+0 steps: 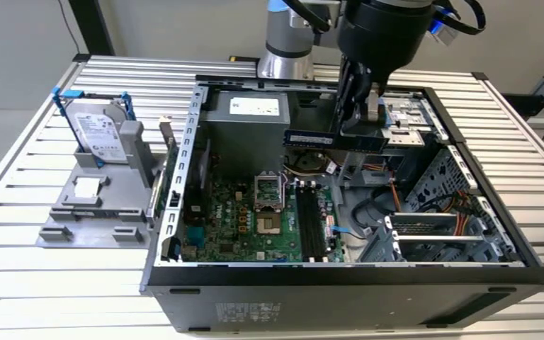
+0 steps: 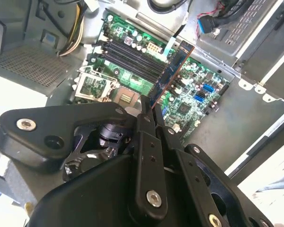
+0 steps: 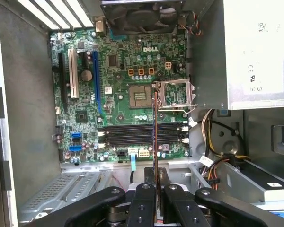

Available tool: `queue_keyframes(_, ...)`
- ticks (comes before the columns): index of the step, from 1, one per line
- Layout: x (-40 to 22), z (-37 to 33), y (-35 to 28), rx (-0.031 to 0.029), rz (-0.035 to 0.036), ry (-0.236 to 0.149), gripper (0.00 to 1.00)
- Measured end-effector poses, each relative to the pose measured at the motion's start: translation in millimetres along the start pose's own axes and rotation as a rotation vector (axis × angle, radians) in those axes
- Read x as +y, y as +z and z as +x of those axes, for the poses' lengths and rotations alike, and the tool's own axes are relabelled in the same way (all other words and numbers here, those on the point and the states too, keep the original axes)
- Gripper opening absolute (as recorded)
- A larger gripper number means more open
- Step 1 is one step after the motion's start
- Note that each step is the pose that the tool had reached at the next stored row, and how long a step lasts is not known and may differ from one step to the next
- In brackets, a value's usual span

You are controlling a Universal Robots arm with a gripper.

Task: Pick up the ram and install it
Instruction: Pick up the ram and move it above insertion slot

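Observation:
The ram [image 1: 333, 139] is a long thin blue stick with dark chips, held level above the open computer case. My gripper [image 1: 357, 127] is shut on it, gripping near its middle. In the second wrist view the ram [image 2: 173, 71] sticks out from between the black fingers [image 2: 146, 120], edge-on over the green motherboard [image 2: 189, 101]. In the first wrist view the ram [image 3: 155, 127] shows as a thin vertical edge crossing the black memory slots [image 3: 139, 135]. The slots [image 1: 312, 223] lie well below the stick on the motherboard [image 1: 244, 223].
The case [image 1: 348, 283] lies on its side on a slatted metal table [image 1: 45, 262]. A silver hard drive in a blue frame [image 1: 97, 131] stands on a grey fixture [image 1: 93, 205] at the exterior view's left. A power supply [image 1: 248, 124], cables and a drive cage [image 1: 442, 241] crowd the case.

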State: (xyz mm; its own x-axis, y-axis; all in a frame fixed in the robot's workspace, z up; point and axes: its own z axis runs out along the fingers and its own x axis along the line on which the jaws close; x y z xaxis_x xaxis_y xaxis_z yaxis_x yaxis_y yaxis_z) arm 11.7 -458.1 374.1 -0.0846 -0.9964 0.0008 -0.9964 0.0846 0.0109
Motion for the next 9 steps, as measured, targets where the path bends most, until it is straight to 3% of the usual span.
queue_keyframes(9,0.0,0.0,0.0,0.0000,0.0000,0.002,0.00)
